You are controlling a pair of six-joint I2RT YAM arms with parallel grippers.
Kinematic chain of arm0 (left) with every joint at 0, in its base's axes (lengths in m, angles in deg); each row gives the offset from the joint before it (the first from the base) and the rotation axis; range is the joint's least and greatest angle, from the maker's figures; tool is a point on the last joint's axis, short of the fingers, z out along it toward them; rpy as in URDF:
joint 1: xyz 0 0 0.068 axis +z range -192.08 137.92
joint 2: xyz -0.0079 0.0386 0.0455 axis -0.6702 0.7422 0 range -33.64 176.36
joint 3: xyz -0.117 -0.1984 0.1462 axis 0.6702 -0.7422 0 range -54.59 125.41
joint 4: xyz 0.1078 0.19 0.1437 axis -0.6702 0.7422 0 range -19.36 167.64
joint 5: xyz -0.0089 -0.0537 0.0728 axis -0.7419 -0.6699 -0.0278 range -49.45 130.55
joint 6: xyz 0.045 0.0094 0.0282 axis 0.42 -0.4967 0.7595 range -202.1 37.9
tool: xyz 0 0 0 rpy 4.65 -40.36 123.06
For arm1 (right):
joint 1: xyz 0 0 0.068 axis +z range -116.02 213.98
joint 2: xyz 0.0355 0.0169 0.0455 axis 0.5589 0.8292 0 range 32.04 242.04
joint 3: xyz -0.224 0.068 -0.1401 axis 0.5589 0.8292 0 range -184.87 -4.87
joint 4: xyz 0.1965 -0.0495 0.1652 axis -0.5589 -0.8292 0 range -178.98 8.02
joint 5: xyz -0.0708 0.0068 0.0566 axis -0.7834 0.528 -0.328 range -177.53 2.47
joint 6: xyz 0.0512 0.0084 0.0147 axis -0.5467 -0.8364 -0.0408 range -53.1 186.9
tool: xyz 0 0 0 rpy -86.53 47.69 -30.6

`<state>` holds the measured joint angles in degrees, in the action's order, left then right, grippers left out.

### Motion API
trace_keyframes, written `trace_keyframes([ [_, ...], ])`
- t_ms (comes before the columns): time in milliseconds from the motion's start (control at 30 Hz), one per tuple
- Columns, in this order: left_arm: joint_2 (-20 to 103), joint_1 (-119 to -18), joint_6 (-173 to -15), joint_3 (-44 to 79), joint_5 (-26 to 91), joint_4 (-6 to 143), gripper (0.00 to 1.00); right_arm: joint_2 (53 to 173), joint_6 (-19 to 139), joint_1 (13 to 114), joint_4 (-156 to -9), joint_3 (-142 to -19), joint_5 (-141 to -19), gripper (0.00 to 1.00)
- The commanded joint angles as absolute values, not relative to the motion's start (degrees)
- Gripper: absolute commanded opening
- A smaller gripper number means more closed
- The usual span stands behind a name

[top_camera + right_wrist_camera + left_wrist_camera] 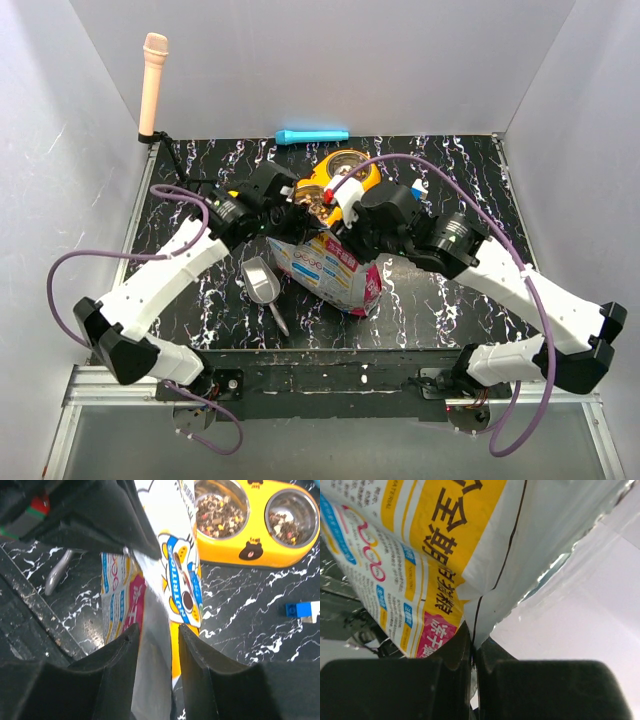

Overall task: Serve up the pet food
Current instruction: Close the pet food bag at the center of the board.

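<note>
The left gripper [472,647] is pressed shut on the foil bag [445,530]: in the left wrist view its two dark fingers [452,652] meet with only the bag's thin seamed edge between them, and the printed yellow, white and pink panel rises from the pinch. The right gripper [159,637] stands narrow, its fingers [122,655] a little apart, with a fold of the bag's silver and yellow wall between them, but it does not grip the bag yet. In the top view the two grippers sit close together at the bag's upper end, left on the left side and right on the right, and the bag's body slopes from them toward the near edge, its lower end resting on the black marbled table [440,300]. Just beyond the held end lies the yellow double bowl [260,550]; the pet food [220,510] lies in both of its steel cups as a loose brown scatter, fuller in the left cup than in the right. A metal scoop [260,280] lies on the table just left of the bag, apart from both grippers. A small blue and white block [301,610] sits on the table to the right of the bowl.
</note>
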<state>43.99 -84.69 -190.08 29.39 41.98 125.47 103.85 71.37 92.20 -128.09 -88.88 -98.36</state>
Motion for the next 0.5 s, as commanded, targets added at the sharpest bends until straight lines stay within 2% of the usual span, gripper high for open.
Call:
trace_keyframes([
  [0,44.7,-83.1,-194.4,45.6,43.0,132.3,0.0,106.0,75.5,92.5,-123.0,-92.6,-97.8,0.44],
  [100,47.0,-83.1,-195.2,48.3,38.6,136.2,0.0,106.5,78.1,92.6,-118.3,-90.8,-95.0,0.42],
  [167,47.6,-83.1,-195.1,48.5,38.0,137.1,0.0,106.8,79.6,92.6,-115.7,-89.6,-94.1,0.34],
  [267,47.8,-83.0,-194.3,51.7,39.8,140.6,0.0,107.1,80.5,92.6,-113.5,-88.5,-96.4,0.02],
  [333,48.0,-82.7,-193.5,53.8,43.9,143.0,0.0,106.1,80.5,92.6,-113.2,-87.8,-97.8,0.01],
  [433,45.0,-81.7,-192.4,49.8,45.0,139.7,0.03,104.0,81.1,92.6,-113.4,-86.9,-96.9,0.01],
  [467,44.0,-81.6,-192.3,47.5,45.4,137.7,0.19,103.8,81.1,92.8,-114.0,-87.0,-96.1,0.01],
])
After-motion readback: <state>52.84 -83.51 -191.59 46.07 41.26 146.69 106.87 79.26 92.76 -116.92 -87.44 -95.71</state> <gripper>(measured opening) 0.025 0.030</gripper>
